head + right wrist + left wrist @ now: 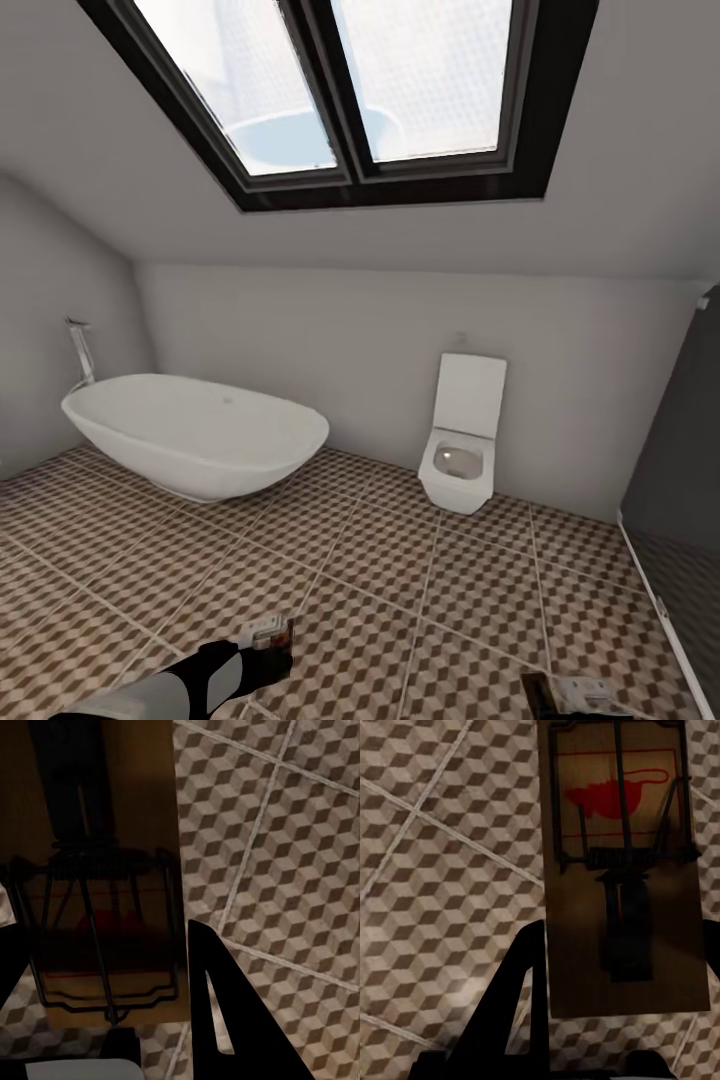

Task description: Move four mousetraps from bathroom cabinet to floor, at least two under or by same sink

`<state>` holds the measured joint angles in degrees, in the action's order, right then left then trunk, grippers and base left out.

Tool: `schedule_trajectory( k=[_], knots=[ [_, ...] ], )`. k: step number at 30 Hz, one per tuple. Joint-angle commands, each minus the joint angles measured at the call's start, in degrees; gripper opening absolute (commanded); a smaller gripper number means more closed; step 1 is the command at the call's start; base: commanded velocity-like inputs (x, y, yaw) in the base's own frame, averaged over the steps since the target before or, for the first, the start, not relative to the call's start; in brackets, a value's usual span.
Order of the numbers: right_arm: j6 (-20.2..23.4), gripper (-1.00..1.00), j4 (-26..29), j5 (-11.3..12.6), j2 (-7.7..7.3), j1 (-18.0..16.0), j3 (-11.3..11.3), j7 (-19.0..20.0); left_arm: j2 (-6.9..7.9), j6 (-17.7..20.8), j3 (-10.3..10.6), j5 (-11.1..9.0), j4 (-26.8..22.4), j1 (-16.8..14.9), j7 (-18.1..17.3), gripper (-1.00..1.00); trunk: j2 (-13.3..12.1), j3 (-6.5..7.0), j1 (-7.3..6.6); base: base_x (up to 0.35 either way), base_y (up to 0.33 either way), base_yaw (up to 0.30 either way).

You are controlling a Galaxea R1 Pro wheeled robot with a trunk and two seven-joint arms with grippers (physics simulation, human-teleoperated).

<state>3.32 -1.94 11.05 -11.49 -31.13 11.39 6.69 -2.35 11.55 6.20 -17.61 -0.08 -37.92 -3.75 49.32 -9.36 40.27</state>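
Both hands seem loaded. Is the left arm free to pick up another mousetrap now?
Probably not: the left gripper is shut on a flat brown wooden mousetrap with a red mouse print.

Left arm (160,690) enters low at the head view's left, grey forearm, black wrist, reaching forward. Left pincer (268,640) clamped on a mousetrap (622,870); in the left wrist view one black finger (514,997) lies along the trap's edge, the trap flat between both fingers. Right pincer (575,695) sits at the bottom edge of the head view, closed on a second mousetrap (105,885), with a dark finger (225,1020) beside it in the right wrist view.
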Motion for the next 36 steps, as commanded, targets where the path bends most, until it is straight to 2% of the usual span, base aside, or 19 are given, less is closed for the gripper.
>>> schedule_trajectory(
  k=[1,27,36],
  knots=[
    [0.1,-1.0,-0.1,0.8,-0.02,-0.1,0.5,0.3,-0.01,0.2,0.5,-0.5,0.0,-0.1,0.0,-1.0,0.1,-0.06,0.01,0.0,0.0,0.285],
    [0.1,-1.0,-0.1,0.8,-0.02,-0.1,0.5,0.3,-0.02,0.2,0.5,-0.5,0.0,-0.1,0.0,-1.0,0.1,0.68,0.01,0.0,0.0,0.285],
    [0.1,-1.0,-0.1,0.8,0.5,-0.1,0.5,0.3,-0.02,0.2,0.5,-0.5,0.0,-0.1,0.1,-1.0,0.1,0.93,0.01,0.0,0.0,0.285]
  ],
)
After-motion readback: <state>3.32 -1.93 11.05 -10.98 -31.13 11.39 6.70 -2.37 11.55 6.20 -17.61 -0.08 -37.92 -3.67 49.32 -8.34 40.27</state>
